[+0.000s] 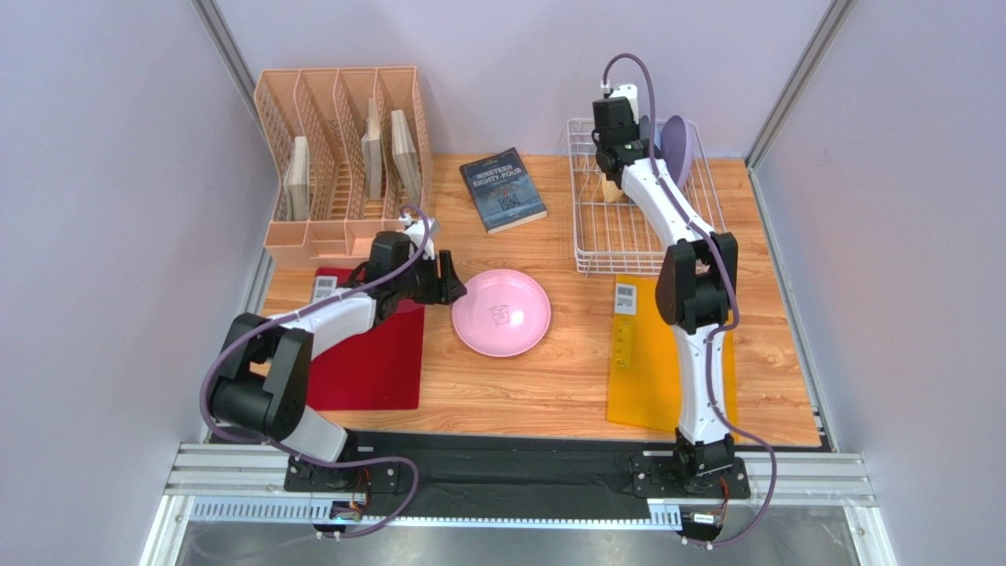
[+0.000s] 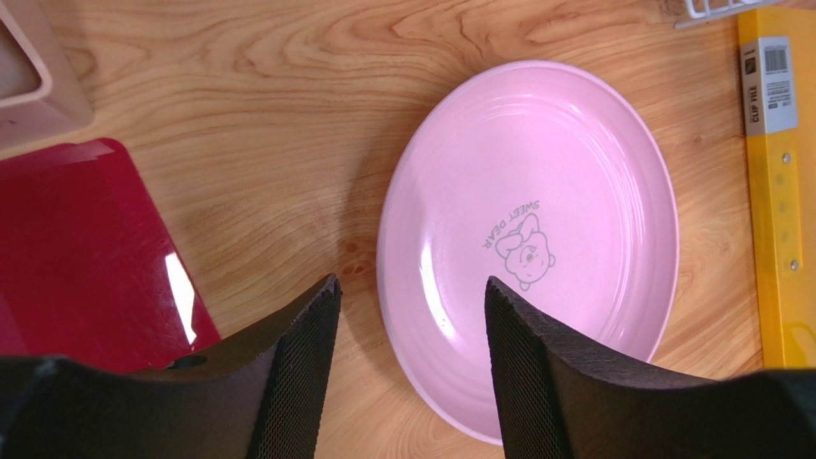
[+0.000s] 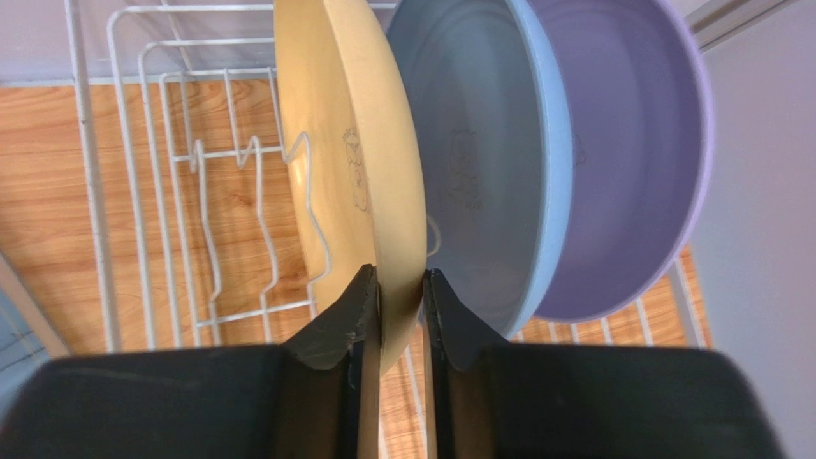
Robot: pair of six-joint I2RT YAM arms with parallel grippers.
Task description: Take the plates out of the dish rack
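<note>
The pink plate (image 1: 501, 311) lies flat on the table, right of my left gripper (image 1: 453, 288). In the left wrist view my left gripper (image 2: 412, 292) is open and empty, with its fingers straddling the near left rim of the pink plate (image 2: 536, 229). The white wire dish rack (image 1: 614, 242) stands at the back right. In the right wrist view the cream-tan plate (image 3: 335, 134), light blue plate (image 3: 488, 143) and lavender plate (image 3: 632, 143) stand upright in the dish rack (image 3: 182, 191). My right gripper (image 3: 400, 275) is shut on the cream-tan plate's rim. It also shows in the top view (image 1: 614, 171).
A peach slotted organiser (image 1: 343, 165) stands at the back left, and a dark book (image 1: 503, 189) lies behind the pink plate. A red mat (image 1: 372, 354) lies under my left arm. A yellow clip file (image 1: 644, 354) lies under my right arm.
</note>
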